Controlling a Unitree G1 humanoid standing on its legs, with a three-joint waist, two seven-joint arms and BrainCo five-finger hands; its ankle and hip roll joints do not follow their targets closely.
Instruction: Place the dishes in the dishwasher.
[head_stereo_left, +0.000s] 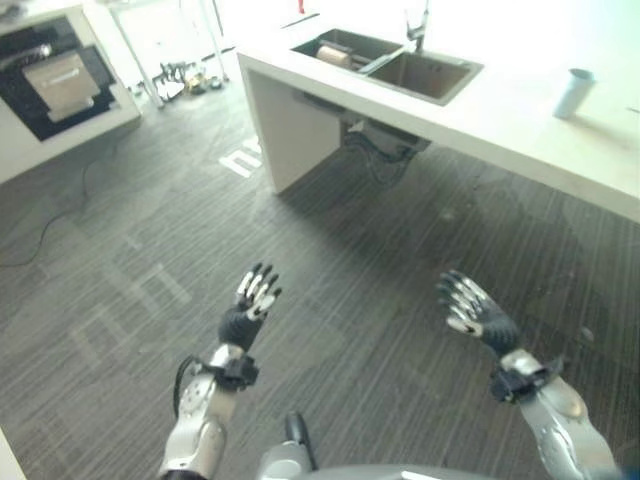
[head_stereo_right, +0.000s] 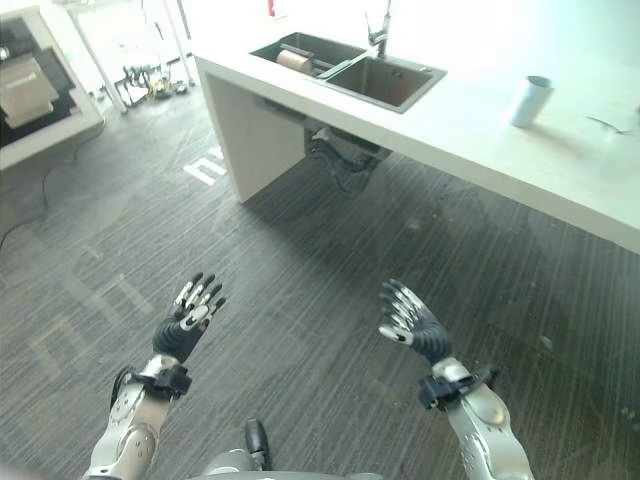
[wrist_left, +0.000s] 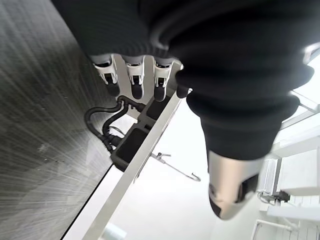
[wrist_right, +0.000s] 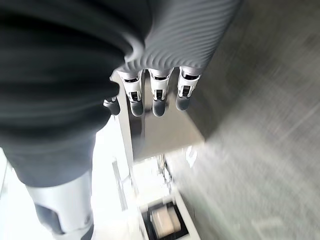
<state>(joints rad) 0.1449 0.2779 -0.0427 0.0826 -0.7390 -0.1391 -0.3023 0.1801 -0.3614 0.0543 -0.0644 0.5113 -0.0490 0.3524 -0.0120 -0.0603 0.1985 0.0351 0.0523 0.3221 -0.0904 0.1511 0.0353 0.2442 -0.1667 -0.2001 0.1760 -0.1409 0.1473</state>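
Note:
My left hand (head_stereo_left: 252, 302) hovers over the dark striped floor at the lower left, fingers straight and empty. My right hand (head_stereo_left: 477, 312) is held up at the lower right, likewise open with nothing in it. Ahead stands a white counter (head_stereo_left: 520, 120) with a double sink (head_stereo_left: 420, 75); a tan roll (head_stereo_left: 333, 56) lies in its left basin. A pale cup (head_stereo_left: 574, 93) stands upright on the counter to the right of the sink. Both hands are well short of the counter. In the wrist views the fingers (wrist_left: 135, 82) (wrist_right: 159, 97) stay straight.
A faucet (head_stereo_left: 416, 28) rises behind the sink, with pipes (head_stereo_left: 375, 150) beneath it. A low cabinet with a dark open compartment (head_stereo_left: 50, 80) stands at the far left. Small objects (head_stereo_left: 185, 78) lie on the floor by a white frame. A utensil (head_stereo_right: 610, 125) rests on the counter's right.

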